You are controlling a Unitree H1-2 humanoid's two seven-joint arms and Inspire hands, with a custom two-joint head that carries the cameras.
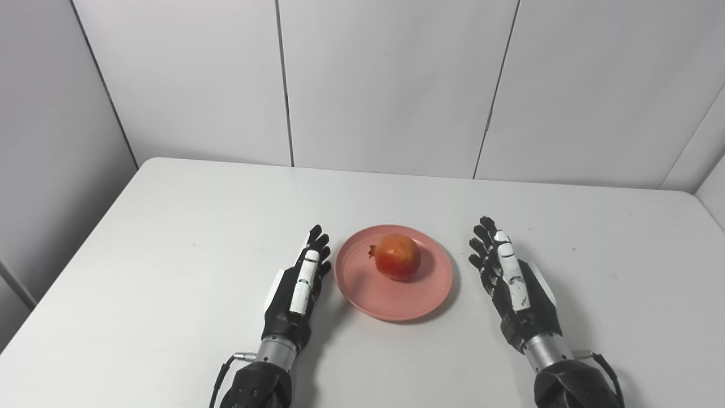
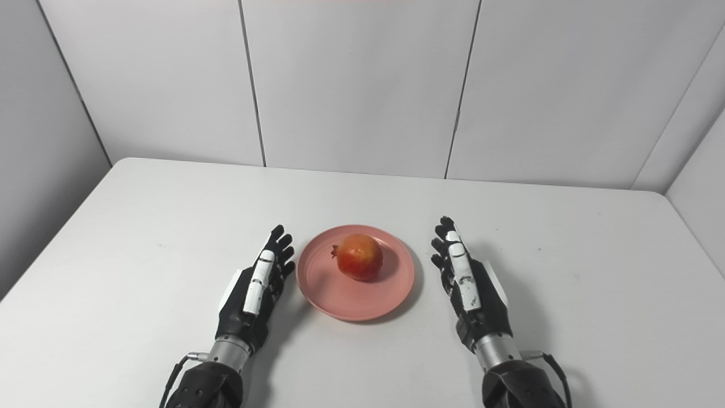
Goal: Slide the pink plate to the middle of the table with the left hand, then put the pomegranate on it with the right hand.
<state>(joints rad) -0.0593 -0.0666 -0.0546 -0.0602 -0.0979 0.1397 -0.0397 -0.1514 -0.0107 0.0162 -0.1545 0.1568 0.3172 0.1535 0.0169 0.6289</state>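
A pink plate [image 1: 362, 286] lies near the middle of the white table, toward the front. A red-orange pomegranate [image 1: 397, 257] rests on the plate, a little behind its centre. My left hand [image 1: 300, 283] is held on edge just left of the plate, fingers stretched forward and holding nothing. On the other side, my right hand [image 1: 507, 277] rests a short gap from the plate's right rim, also open and empty. Neither hand touches the plate or the fruit.
The white table [image 1: 170, 226] runs back to grey wall panels [image 1: 391, 79]. Its left and right edges show at the sides of the picture. Nothing else stands on it.
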